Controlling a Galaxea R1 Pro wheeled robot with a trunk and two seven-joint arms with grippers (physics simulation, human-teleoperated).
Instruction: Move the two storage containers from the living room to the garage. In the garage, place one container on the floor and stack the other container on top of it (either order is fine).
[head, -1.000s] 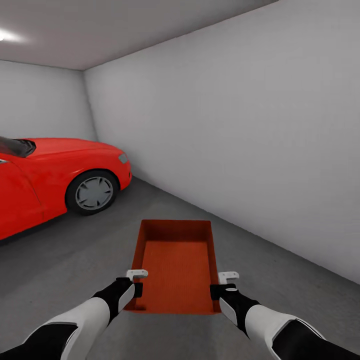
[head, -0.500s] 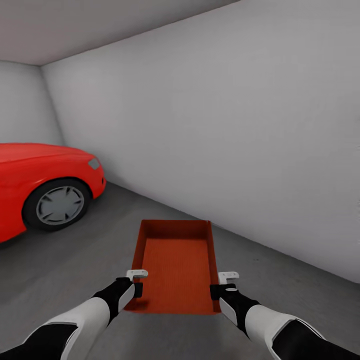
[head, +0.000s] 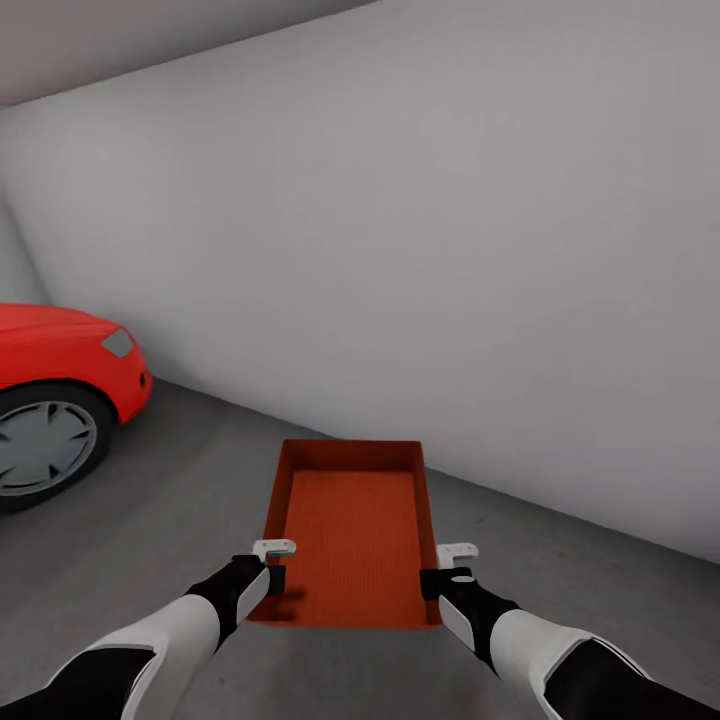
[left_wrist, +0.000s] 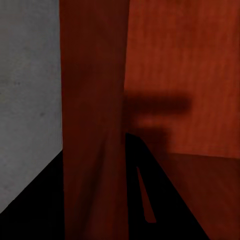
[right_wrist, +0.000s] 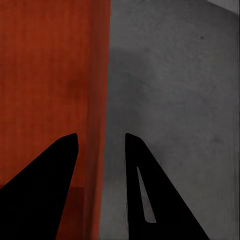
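**A:** What does the head view show?

**B:** A bare garage: white-grey wall (head: 450, 250), dark grey concrete floor (head: 180, 500), and the front of a red car (head: 60, 370) at the left. One red-orange storage container (head: 350, 530) is held out in front, above the floor, open side up and empty. The left pincer (head: 272, 560) grasps its left long wall near the close corner; the right pincer (head: 452, 562) grasps the right wall opposite.

**A:** And the left wrist view?

**B:** The container wall (left_wrist: 92, 120) runs between the dark fingers, clamped; the bin's ribbed inside lies beside it.

**A:** The right wrist view?

**B:** One finger (right_wrist: 45, 185) sits inside the bin, the other outside over the concrete, the thin wall between them.

**A:** How will it handle?

**B:** Likely light, stiff plastic with smooth, slightly tapered walls, so slippery. Gripping both rims evenly looks sensible; held at the near end, the far end may droop.
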